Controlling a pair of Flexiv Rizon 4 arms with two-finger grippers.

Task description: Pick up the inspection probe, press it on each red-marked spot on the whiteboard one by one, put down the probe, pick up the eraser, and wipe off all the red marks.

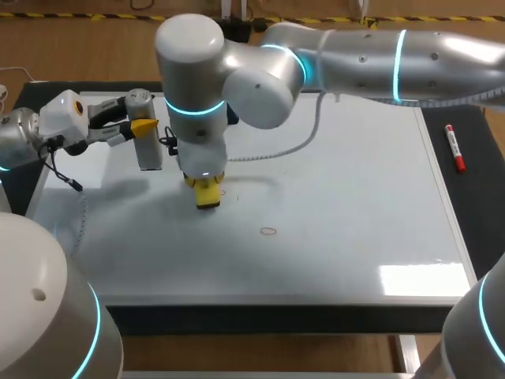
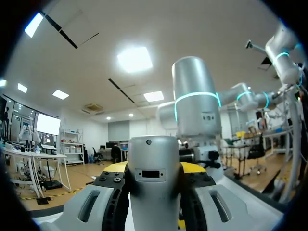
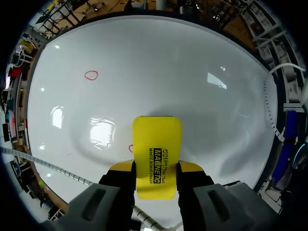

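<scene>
the right gripper (image 3: 156,169) is clenching the yellow eraser (image 3: 156,151), holding it on the whiteboard (image 1: 355,197) left of centre, beside 1 red mark (image 3: 130,148). a 2nd mark (image 1: 269,231) is sitting lower centre. wiping looks barely begun. the left gripper (image 1: 142,126) is grasping the probe (image 1: 148,151) at upper left, not yet set down.

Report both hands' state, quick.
Left hand: closed on the inspection probe.
Right hand: closed on the yellow eraser.
</scene>
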